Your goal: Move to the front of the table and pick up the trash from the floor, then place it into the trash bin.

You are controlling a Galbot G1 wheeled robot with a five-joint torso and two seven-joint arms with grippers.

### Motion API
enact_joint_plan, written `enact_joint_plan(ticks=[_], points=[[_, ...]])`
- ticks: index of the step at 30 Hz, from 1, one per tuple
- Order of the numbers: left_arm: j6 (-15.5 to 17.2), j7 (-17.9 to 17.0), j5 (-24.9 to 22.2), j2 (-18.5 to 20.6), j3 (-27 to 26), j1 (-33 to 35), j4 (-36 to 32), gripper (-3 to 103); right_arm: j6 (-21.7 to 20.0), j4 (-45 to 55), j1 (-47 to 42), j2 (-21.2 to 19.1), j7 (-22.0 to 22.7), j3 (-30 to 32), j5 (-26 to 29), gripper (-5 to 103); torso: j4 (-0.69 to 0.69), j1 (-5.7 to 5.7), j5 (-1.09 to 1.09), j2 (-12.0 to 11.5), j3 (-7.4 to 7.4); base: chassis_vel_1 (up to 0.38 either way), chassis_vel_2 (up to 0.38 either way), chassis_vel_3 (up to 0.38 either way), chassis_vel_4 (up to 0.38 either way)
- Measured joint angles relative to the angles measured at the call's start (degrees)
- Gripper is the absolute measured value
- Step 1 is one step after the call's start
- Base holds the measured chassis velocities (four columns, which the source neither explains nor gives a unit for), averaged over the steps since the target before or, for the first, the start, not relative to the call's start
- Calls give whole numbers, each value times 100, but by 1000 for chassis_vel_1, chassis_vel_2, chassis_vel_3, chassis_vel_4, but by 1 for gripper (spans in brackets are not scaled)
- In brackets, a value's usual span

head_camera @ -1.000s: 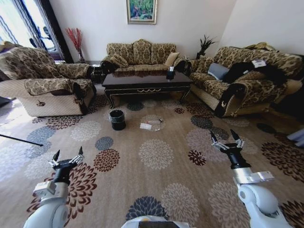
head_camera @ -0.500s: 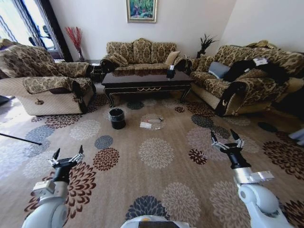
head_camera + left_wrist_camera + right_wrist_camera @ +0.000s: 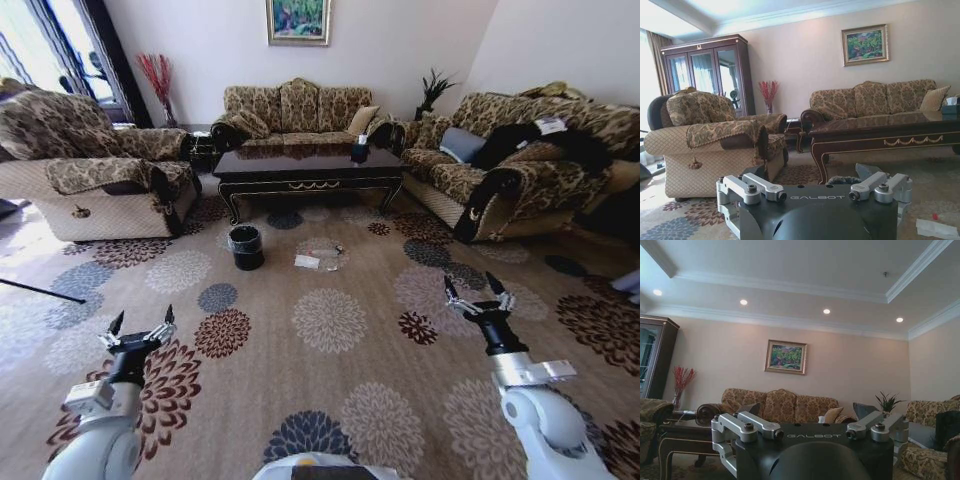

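Left gripper (image 3: 140, 325) is up in the near left of the head view, jaws spread wide, nothing between them, hanging over a maroon flower on the carpet (image 3: 330, 390). The right gripper (image 3: 478, 290) does the same on the near right: jaws spread, empty, poised above the floor. Both are well short of the litter.

Out past them, mid-carpet, there's the white paper square (image 3: 307, 262) lying flat on the floor, and just beside it, on the right, a clear plastic bottle (image 3: 328, 256) on a pale flower; a tiny red spot shows at the bottle's far end. The left wrist view catches the paper too (image 3: 937, 228), low on the carpet with a small red bit (image 3: 935, 216) near it.

To the left of the paper stands the black bin (image 3: 246, 248), upright, its bag puffed over the rim, just in front of the left end of the counter (image 3: 305, 165). From the left wrist its rim (image 3: 842, 180) peeks just over the gripper body (image 3: 815, 192).

The counter, dark and glossy with gold trim on the front, sits behind the litter, and a small dark object (image 3: 359, 153) stands on its right end. Around it: a patterned sofa (image 3: 290, 110) at the back, an armchair (image 3: 95, 170) on the left, another sofa (image 3: 520, 170) on the right with dark clothing (image 3: 530, 145) draped over it. A framed painting (image 3: 298, 22) hangs on the back wall.
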Motion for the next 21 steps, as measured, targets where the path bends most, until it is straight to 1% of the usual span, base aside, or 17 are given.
enact_joint_plan(ticks=[3,5,7,9,11,12,14,16,18,19,21], points=[[-1,141,29,23,-126,-13,1,100,25,35,19,-17,66,26,-39,100,0,-38,0,-84,-47,0,0,0,0],[-3,171,46,36,-168,-24,11,100,25,37,16,-25,48,40,-82,100,0,-47,0,-113,-66,0,0,0,0],[-4,206,62,51,-219,-36,18,100,-54,37,-32,-39,15,79,-247,100,0,-65,-1,-171,-106,0,0,0,0],[-7,221,90,48,-234,-37,18,100,-247,38,-117,-49,102,83,-338,100,0,-84,0,-227,-143,0,0,0,0],[-11,223,108,36,-234,-30,13,100,-564,136,-252,-78,269,83,-329,100,-1,-107,0,-283,-175,0,0,0,0],[-11,223,108,36,-234,-30,13,100,-564,136,-252,-78,269,83,-329,100,-1,-107,0,-283,-175,0,0,0,0],[-15,226,131,33,-236,-27,12,100,-784,235,-326,-134,333,92,-325,100,-1,-129,0,-330,-202,0,0,0,0],[-18,226,152,31,-239,-28,12,100,-978,314,-348,-231,321,124,-341,100,2,-151,-1,-389,-239,0,0,0,0],[-19,228,156,30,-239,-30,12,100,-1052,342,-354,-261,305,133,-349,100,2,-157,0,-408,-252,0,0,0,0],[-20,230,178,24,-237,-36,12,100,-1269,412,-388,-305,241,172,-389,100,1,-170,0,-448,-277,0,0,0,0],[-26,236,202,12,-227,-38,15,100,-1434,472,-439,-341,95,210,-430,100,-2,-192,-1,-502,-309,0,0,0,0]])
